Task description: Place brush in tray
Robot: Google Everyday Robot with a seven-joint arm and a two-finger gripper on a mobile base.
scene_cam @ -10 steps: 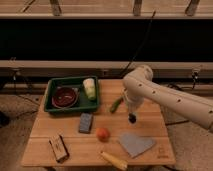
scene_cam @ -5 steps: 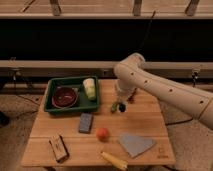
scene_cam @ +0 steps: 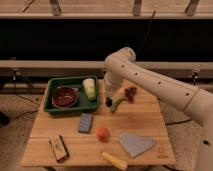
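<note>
The dark green tray (scene_cam: 67,80) stands at the back left of the wooden table. It holds a dark red bowl (scene_cam: 64,97) and a pale green-and-white piece (scene_cam: 90,89). My gripper (scene_cam: 108,96) points down just past the tray's right rim, above the table. It is shut on the brush (scene_cam: 108,102), which hangs upright with its black bristle head at the bottom. Most of the white handle blends into the arm. A small green pepper (scene_cam: 118,104) lies just right of the brush head.
Dark red grapes (scene_cam: 131,93) lie right of the pepper. A grey sponge (scene_cam: 86,122), an orange-red fruit (scene_cam: 103,134), a grey cloth (scene_cam: 135,144), a yellow corn piece (scene_cam: 114,160) and a brown block (scene_cam: 59,148) lie towards the front. My white arm (scene_cam: 160,90) reaches in from the right.
My gripper has moved left and a little back with the brush, from the middle of the table to beside the tray's right rim.
</note>
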